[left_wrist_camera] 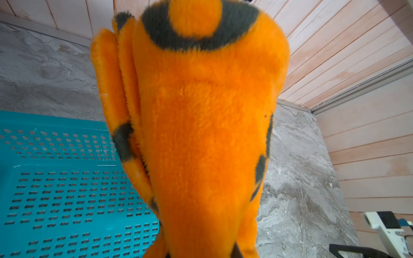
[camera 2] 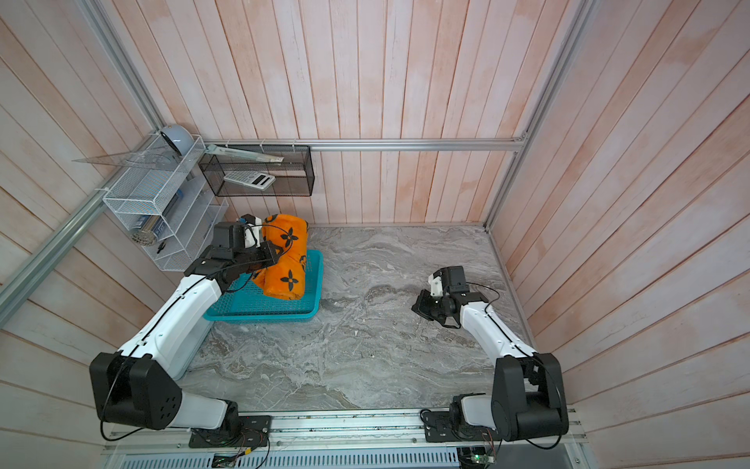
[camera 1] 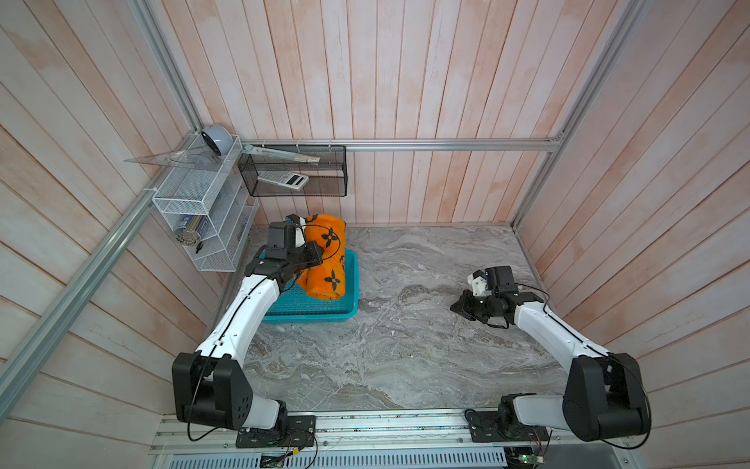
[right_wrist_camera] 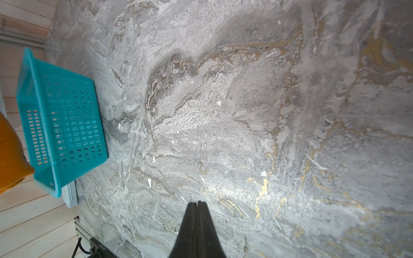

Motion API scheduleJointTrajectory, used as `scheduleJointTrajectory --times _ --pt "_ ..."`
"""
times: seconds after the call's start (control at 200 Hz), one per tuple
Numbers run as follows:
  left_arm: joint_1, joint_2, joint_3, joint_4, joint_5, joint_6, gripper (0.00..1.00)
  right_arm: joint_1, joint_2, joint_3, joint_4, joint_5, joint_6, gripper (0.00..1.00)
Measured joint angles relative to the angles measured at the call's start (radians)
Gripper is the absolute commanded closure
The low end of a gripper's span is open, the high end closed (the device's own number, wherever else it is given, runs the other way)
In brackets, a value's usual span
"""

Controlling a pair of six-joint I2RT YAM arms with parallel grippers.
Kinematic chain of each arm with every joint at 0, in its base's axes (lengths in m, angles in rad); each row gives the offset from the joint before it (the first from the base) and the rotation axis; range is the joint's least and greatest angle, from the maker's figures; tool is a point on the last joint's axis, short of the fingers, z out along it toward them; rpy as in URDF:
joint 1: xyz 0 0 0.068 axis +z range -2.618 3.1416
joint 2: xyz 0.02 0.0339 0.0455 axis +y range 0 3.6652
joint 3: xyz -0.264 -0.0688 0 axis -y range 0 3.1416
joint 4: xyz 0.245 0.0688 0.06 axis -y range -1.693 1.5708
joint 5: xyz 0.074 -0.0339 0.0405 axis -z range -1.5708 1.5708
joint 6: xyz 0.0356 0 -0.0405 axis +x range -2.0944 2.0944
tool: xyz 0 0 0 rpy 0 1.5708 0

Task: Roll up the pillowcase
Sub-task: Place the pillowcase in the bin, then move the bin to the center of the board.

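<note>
Pillowcase [camera 1: 326,260], rolled into a thick orange bundle with black flower motifs, lies left of centre in both top views [camera 2: 286,260]. We see it above the teal perforated basket [camera 1: 354,284], one end raised toward the plank wall and the other low over the basket's inside. We cannot tell whether that low end touches the basket floor.

The left gripper [camera 1: 314,255] is clamped on the roll from the side. In the left wrist view the plush [left_wrist_camera: 201,134] fills the middle of the frame, with its layered edges to the left. The basket [left_wrist_camera: 55,201] sits at lower left, and the fingers are hidden by the cloth.

The right gripper [camera 1: 460,306] stands well apart, at the right of the marble-patterned tabletop [camera 1: 406,357], and holds nothing. In the right wrist view its jaws meet at bottom centre [right_wrist_camera: 197,204]; the basket [right_wrist_camera: 67,122] and a strip of orange cloth [right_wrist_camera: 9,156] appear at the left edge.

A calculator [camera 1: 283,179] rests in the black mesh tray [camera 1: 332,191] at upper left.
</note>
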Motion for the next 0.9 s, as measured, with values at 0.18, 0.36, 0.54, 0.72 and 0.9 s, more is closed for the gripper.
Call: scheduleJointTrajectory --times 0.18,0.36,0.54,0.72,0.9 --pt "0.006 0.144 -0.109 0.121 0.031 -0.029 1.0 0.005 0.004 0.0 0.016 -0.003 0.0 1.0" --pt "0.003 0.216 -0.257 0.296 0.045 -0.124 1.0 0.005 0.006 -0.001 0.022 -0.003 0.0 1.0" --pt "-0.113 0.307 -0.256 0.465 0.023 -0.228 1.0 0.005 0.029 -0.001 0.043 -0.005 0.001 1.0" --pt "-0.307 0.481 -0.156 0.65 -0.014 -0.367 1.0 0.005 0.035 -0.001 0.042 -0.002 -0.001 1.0" --pt "-0.446 0.624 -0.022 0.759 -0.031 -0.472 1.0 0.001 0.033 -0.001 0.023 0.016 -0.012 1.0"
